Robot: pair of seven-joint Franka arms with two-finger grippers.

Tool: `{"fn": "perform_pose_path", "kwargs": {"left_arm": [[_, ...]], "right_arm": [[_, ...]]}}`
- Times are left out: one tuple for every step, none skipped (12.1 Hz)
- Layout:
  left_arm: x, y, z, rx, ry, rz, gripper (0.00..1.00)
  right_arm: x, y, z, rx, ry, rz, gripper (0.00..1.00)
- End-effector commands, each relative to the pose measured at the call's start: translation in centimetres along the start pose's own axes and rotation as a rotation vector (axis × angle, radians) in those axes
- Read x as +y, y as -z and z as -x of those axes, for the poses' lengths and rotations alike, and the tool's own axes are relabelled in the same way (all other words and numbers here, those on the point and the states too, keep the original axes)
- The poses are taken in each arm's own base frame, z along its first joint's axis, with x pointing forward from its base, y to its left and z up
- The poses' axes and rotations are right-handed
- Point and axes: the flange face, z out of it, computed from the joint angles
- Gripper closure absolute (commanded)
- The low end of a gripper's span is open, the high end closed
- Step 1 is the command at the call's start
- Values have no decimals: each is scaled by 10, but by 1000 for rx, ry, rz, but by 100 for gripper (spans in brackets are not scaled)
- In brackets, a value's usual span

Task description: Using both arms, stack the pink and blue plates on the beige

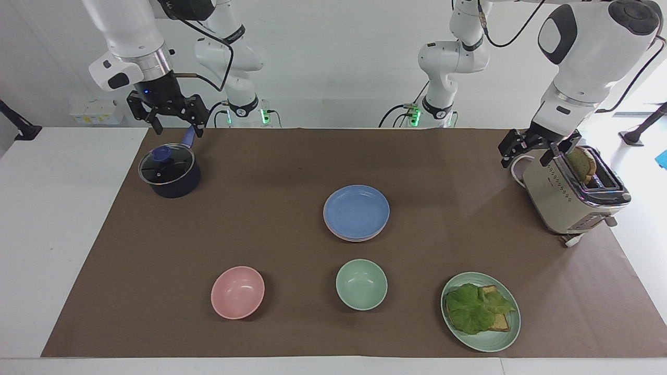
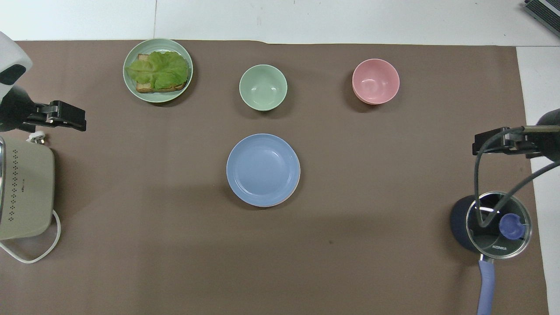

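A blue plate (image 1: 356,211) (image 2: 263,169) lies on top of a small stack at the middle of the brown mat. Under it only a thin rim of the pink plate (image 1: 348,237) (image 2: 299,181) shows. The beige plate is hidden. My right gripper (image 1: 177,129) (image 2: 490,142) hangs open and holds nothing, up in the air over the mat by the pot at the right arm's end of the table. My left gripper (image 1: 524,161) (image 2: 65,119) is open and holds nothing, raised beside the toaster. Both are far from the stack.
A dark lidded pot (image 1: 170,171) stands at the right arm's end, a beige toaster (image 1: 573,195) holding toast at the left arm's end. Farther from the robots than the stack stand a pink bowl (image 1: 237,292), a green bowl (image 1: 361,284) and a green plate (image 1: 508,337) bearing lettuce toast.
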Motion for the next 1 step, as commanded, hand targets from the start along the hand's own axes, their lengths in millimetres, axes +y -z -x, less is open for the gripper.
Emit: {"fn": "perform_pose_path", "kwargs": {"left_arm": [[-3, 0, 2, -7, -5, -12, 0]], "right_arm": [[2, 3, 0, -3, 12, -18, 0]]}}
